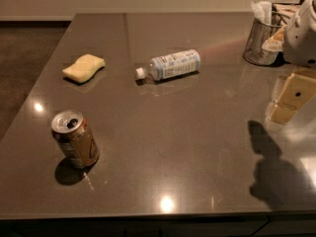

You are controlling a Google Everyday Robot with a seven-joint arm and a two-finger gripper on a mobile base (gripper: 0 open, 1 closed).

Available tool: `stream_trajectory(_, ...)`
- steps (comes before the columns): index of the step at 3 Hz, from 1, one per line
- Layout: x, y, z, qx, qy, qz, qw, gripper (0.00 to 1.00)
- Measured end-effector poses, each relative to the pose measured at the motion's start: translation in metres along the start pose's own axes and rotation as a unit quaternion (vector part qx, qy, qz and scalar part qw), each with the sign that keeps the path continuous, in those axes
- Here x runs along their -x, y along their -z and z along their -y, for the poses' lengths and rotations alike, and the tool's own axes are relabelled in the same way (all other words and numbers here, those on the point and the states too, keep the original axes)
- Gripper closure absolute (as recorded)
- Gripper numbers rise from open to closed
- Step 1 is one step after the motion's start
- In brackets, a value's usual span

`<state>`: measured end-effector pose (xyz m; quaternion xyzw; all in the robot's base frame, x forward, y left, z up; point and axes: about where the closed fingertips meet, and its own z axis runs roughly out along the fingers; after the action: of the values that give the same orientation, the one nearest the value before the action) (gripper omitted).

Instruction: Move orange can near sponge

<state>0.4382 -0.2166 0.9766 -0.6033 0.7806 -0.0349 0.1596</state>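
Gripper [285, 102] far right | 1 orange can [75, 138] | 1 sponge [84, 67] | 1 bottle [170, 65]

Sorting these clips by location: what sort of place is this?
Probably a kitchen or break-room counter: a grey stone-like countertop holding a sponge, a plastic bottle, an orange can and a mesh napkin holder. The gripper hovers over its right side.

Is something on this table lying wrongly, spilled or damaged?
Only the clear bottle stands out: it lies on its side, right of the sponge, no spill visible. The orange can stands upright; the gripper hovers at the right edge.
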Motion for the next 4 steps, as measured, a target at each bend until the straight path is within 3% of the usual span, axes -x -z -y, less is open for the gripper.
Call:
stream_trajectory(2,0.009,0.007,0.004,0.005,-0.008,0.014,0.9999,0.00)
stream_trajectory(3,0.034,0.004,-0.011,0.028,0.005,0.051,0.9983,0.00)
stream_trajectory(4,0.070,-0.004,-0.041,0.052,0.038,0.098,0.9931,0.00)
